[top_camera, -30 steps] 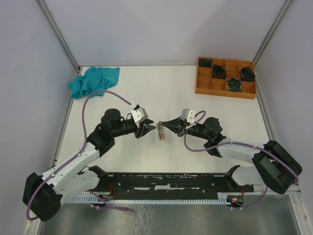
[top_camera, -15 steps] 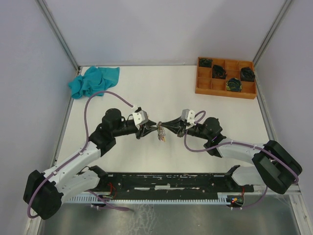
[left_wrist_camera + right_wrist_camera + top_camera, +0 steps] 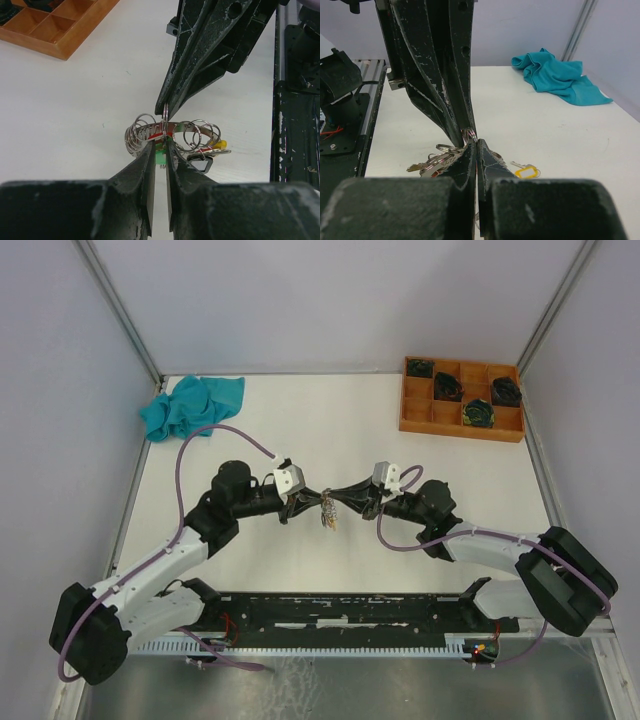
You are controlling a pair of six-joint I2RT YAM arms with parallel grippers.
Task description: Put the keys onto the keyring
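The keyring, a silvery band strung with several small wire rings, hangs well above the table between both grippers; it also shows in the top view. My left gripper is closed narrowly on its lower edge, with a green tag and a red tag at its tips. My right gripper is shut on one small ring at the top of the bunch. A yellow tag and a dark tag hang on the right. A key with a yellow-framed tag hangs from the keyring.
An orange compartment tray with black coils stands at the back right, its corner in the left wrist view. A teal cloth lies at the back left, also in the right wrist view. A black rail runs along the near edge.
My left gripper has closed in on the keyring. The right gripper and keyring have stayed almost still.
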